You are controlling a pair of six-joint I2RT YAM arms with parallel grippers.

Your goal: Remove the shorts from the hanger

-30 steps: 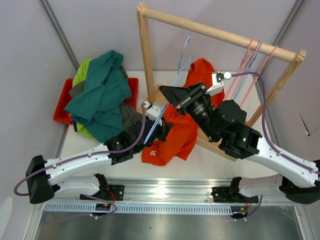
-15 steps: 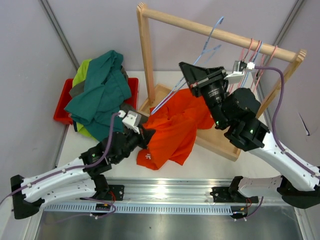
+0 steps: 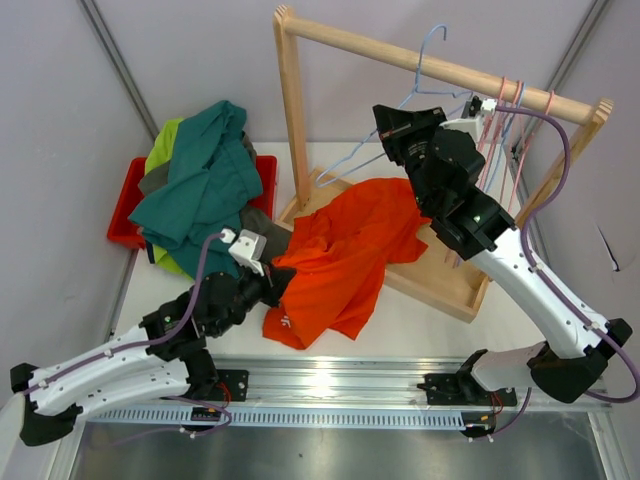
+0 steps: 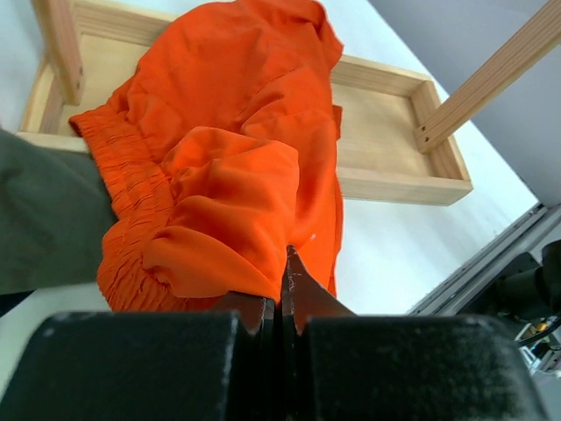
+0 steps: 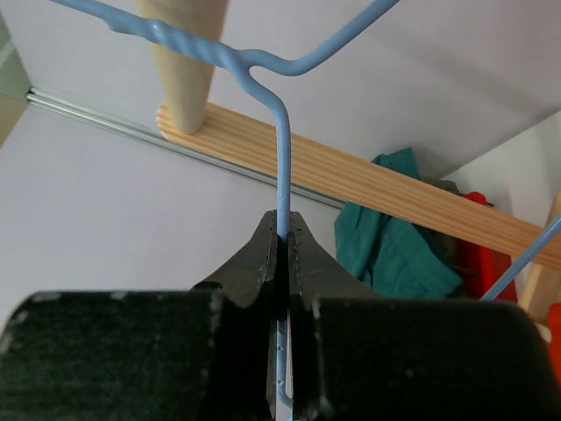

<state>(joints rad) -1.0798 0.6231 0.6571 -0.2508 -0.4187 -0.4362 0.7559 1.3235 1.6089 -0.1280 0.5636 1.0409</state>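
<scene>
Over the table, left jaws (image 4: 282,263) clamped on orange shorts (image 4: 237,167), right jaws (image 5: 282,230) pinching blue hanger (image 5: 282,158)

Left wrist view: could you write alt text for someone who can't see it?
A shut black gripper pinches a fold of crumpled orange shorts, which lie across the low wooden base frame of a clothes rack on a white table. Dark grey fabric shows at left.
</scene>
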